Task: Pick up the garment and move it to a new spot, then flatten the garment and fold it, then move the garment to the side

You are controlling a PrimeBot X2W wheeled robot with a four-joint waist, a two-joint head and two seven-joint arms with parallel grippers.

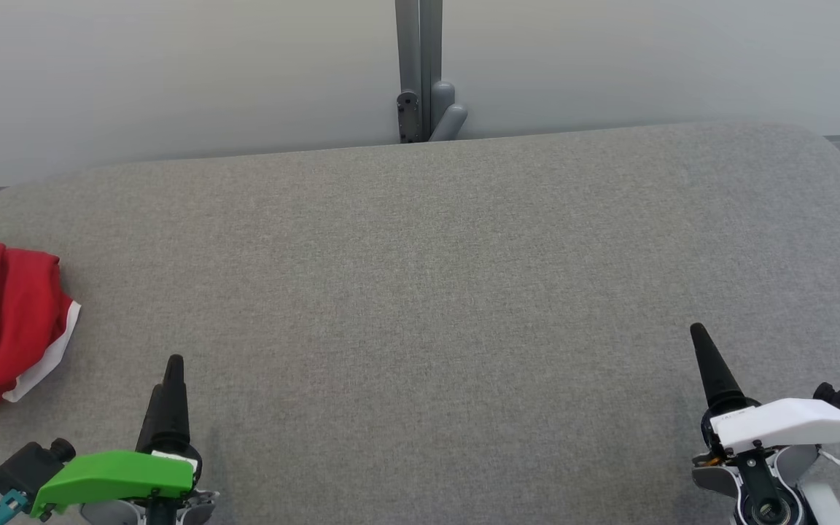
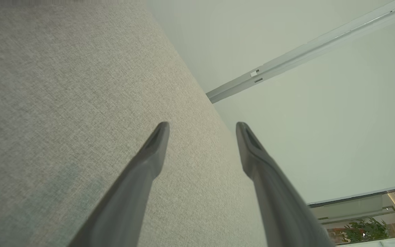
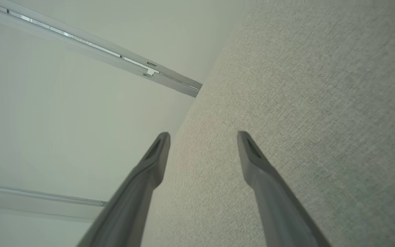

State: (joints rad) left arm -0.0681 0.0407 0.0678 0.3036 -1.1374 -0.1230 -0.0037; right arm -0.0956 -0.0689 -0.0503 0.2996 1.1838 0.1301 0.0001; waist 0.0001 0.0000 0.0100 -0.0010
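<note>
- Garment (image 1: 4, 321): a red bundle with a white edge showing, crumpled at about nine o'clock in the head view. It lies on the grey fabric surface (image 1: 420, 292) near its left rim and is partly cut off by the picture's edge.
- Left gripper (image 1: 174, 364), under its green cover, sits at about seven o'clock. Its dark fingers point toward twelve and stand near the garment but apart from it, which is at about ten o'clock from the tip.
- In the left wrist view its fingers (image 2: 149, 161) stand spread, with a wide gap and nothing between them. Grey fabric lies behind one finger and pale wall behind the other.
- Right gripper (image 1: 698, 332), under its white cover, sits at about four o'clock, well apart from the garment, over bare fabric.
- In the right wrist view its fingers (image 3: 266, 171) are likewise parted and hold nothing.
- Grey post (image 1: 420, 73) rises against the pale wall at twelve o'clock, just behind the surface's far edge.
</note>
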